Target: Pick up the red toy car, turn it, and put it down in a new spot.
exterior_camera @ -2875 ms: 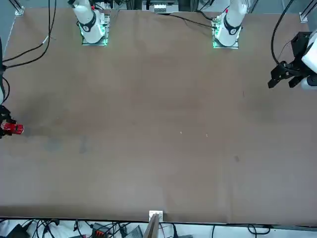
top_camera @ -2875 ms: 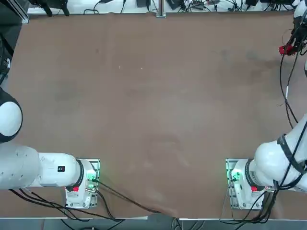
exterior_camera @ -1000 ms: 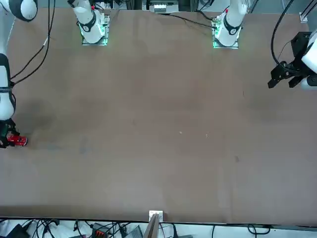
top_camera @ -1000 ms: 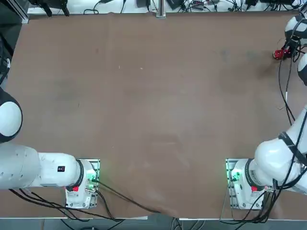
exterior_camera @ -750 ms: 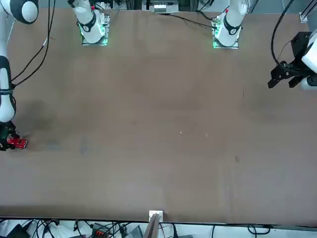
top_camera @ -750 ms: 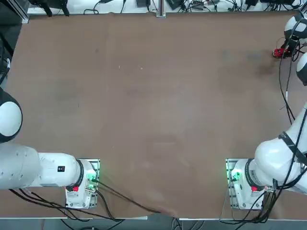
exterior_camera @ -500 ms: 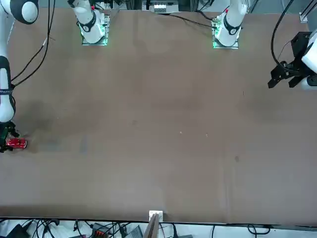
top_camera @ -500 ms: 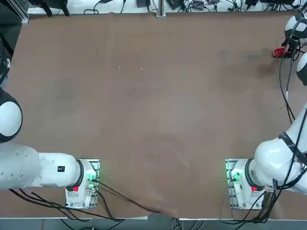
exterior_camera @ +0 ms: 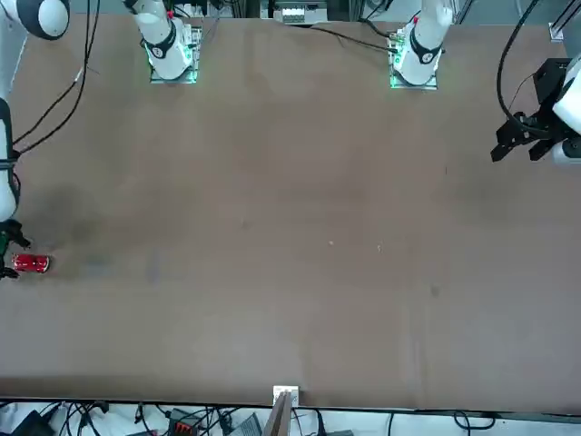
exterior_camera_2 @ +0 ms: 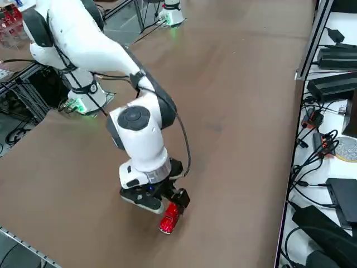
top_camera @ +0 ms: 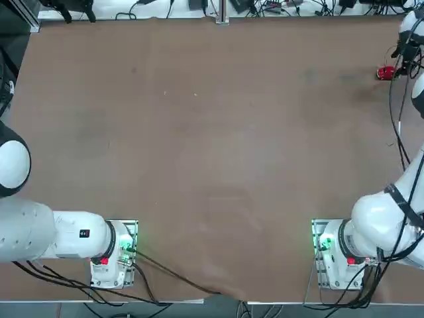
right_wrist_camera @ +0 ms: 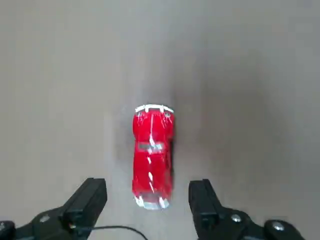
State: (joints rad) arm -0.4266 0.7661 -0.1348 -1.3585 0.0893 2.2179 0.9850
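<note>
A robotics lab bench.

A wide brown table [top_camera: 212, 146] carries two white arms bolted on green-lit bases [top_camera: 334, 255]. Black cables [top_camera: 165, 275] trail off its edges, power bricks and more wiring [exterior_camera_2: 329, 84] line a side shelf, and metal framing [exterior_camera_2: 33, 89] stands beside it.

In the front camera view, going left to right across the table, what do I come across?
Right hand at the left edge → red toy car on the table just beside it → right arm's base → left arm's base → parked left arm's hand.
</note>
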